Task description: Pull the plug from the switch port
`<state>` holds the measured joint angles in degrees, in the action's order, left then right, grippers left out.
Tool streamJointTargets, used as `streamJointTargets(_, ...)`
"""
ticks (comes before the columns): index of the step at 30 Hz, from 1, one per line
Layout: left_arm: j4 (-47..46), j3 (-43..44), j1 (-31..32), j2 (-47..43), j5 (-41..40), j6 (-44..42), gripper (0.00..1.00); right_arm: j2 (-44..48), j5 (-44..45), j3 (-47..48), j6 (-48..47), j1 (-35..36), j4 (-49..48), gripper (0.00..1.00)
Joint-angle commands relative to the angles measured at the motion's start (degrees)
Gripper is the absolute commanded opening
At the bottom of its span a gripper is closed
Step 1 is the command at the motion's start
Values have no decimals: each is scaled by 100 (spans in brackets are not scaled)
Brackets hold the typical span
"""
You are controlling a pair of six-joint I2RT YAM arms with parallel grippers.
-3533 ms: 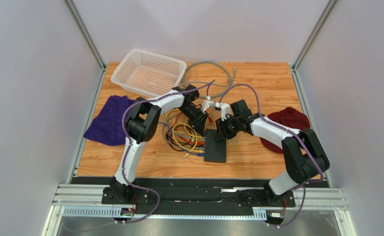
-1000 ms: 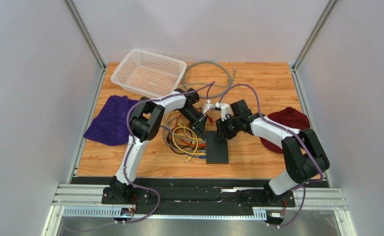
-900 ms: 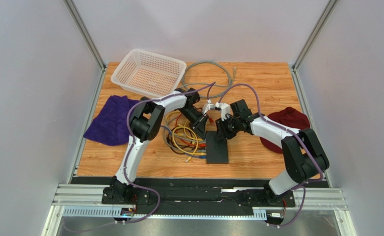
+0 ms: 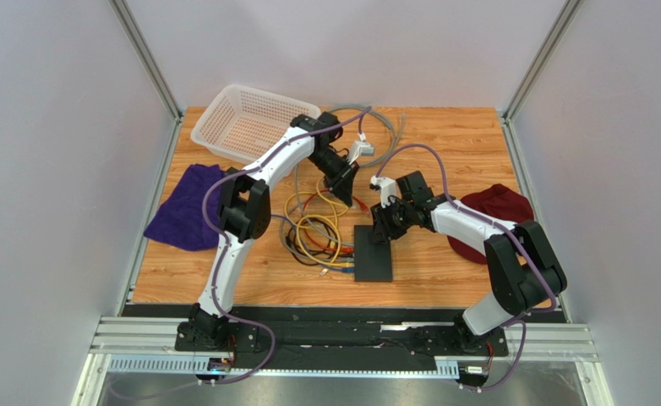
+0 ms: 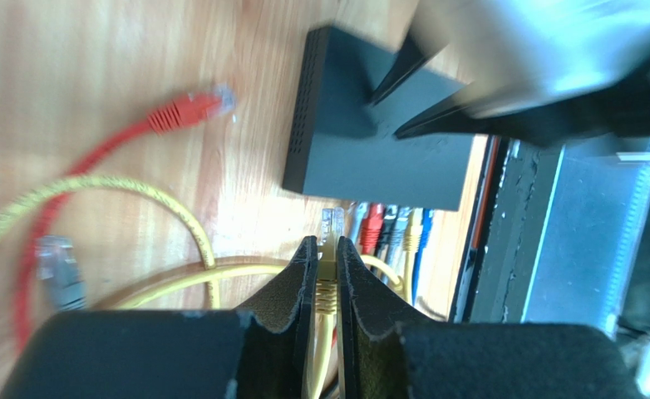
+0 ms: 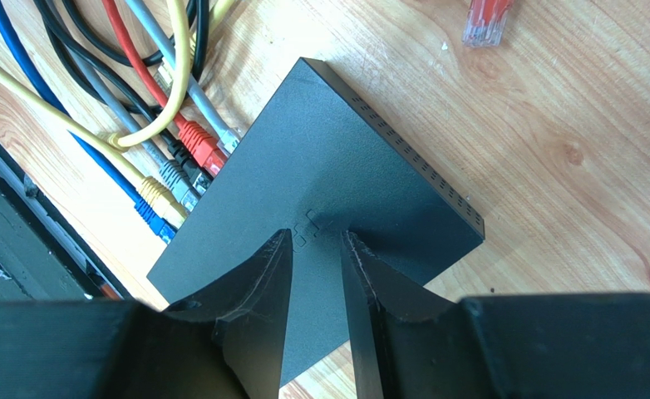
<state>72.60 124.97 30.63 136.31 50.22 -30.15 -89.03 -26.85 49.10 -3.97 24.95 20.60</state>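
The flat black switch (image 4: 374,254) lies on the wooden table; it also shows in the left wrist view (image 5: 370,150) and the right wrist view (image 6: 320,191). My left gripper (image 4: 346,189) is shut on a yellow plug (image 5: 328,249) and holds it in the air, clear of the switch. Its clear tip points at the switch's socket edge. My right gripper (image 6: 316,237) rests its fingertips on the switch's top, jaws narrowly apart with nothing between them. Several plugs, red (image 6: 199,154), grey, yellow and blue, sit in the sockets.
A loose red plug (image 5: 189,112) lies on the wood beside the switch. A tangle of cables (image 4: 313,233) lies left of it. A white mesh basket (image 4: 258,123) and grey cable coil (image 4: 372,135) are at the back. A purple cloth (image 4: 188,207) lies left, a dark red cloth (image 4: 494,211) right.
My left gripper has drawn back from the switch toward the far side, with the yellow plug in it, out of its socket. The right gripper has stayed on the switch.
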Motion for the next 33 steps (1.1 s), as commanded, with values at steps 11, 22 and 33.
streamJointTargets(11, -369, 1074, -84, -2021, 288, -298, 0, 79, 233, -155, -148, -8, -38, 35)
streamJointTargets(22, -1669, -228, -136, -3143, -216, 123, 0, 141, 312, -217, -131, -8, -82, 36)
streamJointTargets(33, -4025, 2346, -128, -3287, -344, 2058, 0, 26, 259, -155, -148, -8, -56, 36)
